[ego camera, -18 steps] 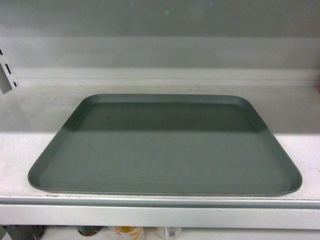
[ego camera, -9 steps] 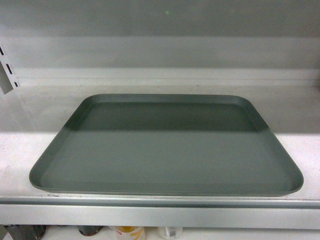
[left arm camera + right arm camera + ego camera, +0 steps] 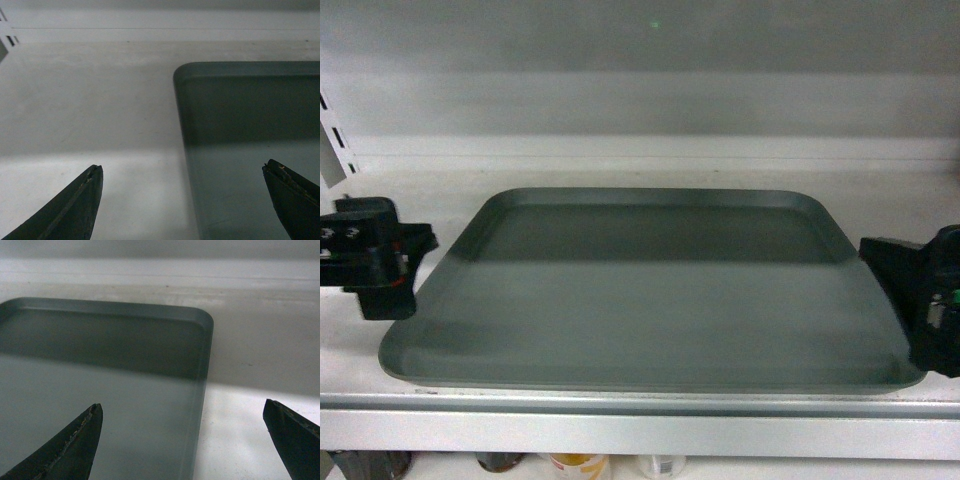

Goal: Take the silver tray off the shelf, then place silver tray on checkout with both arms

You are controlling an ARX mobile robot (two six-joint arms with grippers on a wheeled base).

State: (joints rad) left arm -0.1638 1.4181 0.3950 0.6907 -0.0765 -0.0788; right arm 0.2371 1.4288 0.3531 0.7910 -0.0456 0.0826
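Left end effector (image 3: pixel 182 200): fingers wide apart, one on each side of the tray's left rim, holding nothing; at 9 o'clock of the tray.
Right end effector (image 3: pixel 182 440): fingers wide apart over the right rim, holding nothing; at 3 o'clock.
Tray (image 3: pixel 655 295): flat on the shelf (image 3: pixel 620 425), near the front lip.
Jars: below the shelf, at 6 o'clock.

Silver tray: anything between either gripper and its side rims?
Nothing visible. The silver tray lies flat on the shelf; the left gripper and right gripper are both open, each with a side rim between its fingers. The checkout is out of view.
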